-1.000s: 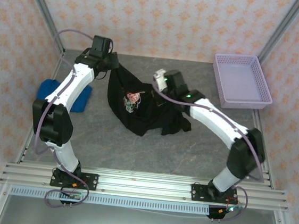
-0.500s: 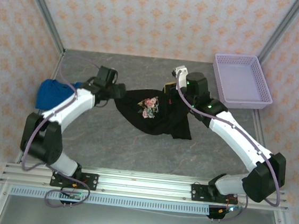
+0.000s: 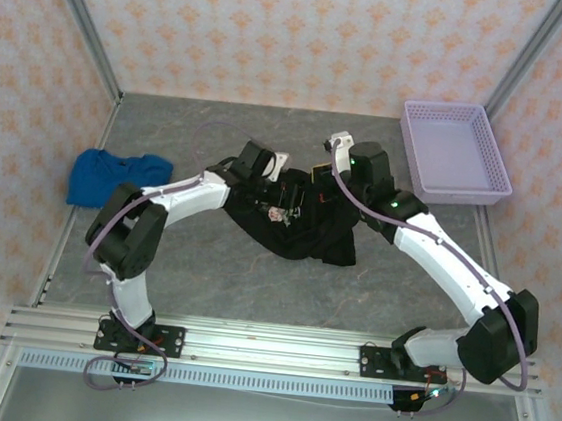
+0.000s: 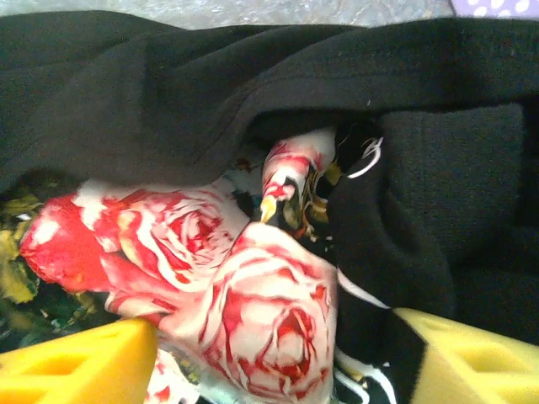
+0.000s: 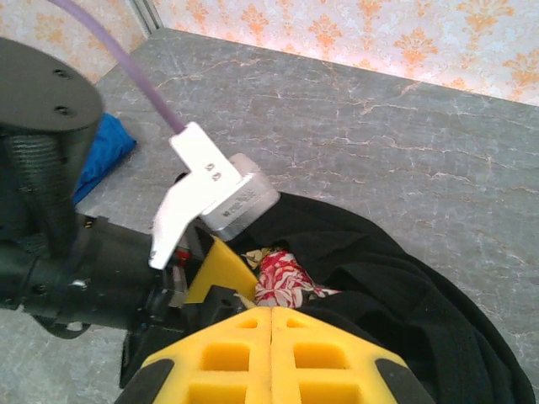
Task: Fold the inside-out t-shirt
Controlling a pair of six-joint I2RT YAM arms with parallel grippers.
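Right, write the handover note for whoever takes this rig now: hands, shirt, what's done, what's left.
Left hand: open, with a finger on either side of the rose print on the shirt; not closed on it.
Right hand: shut, tips against the black cloth. I cannot tell whether it pinches any.
Shirt: bunched in a heap mid-table between the two hands, print showing.
Blue cloth: at the table's left, apart from the shirt.
Done: no fold visible.
Left: probably spread the shirt flat first, then fold it.
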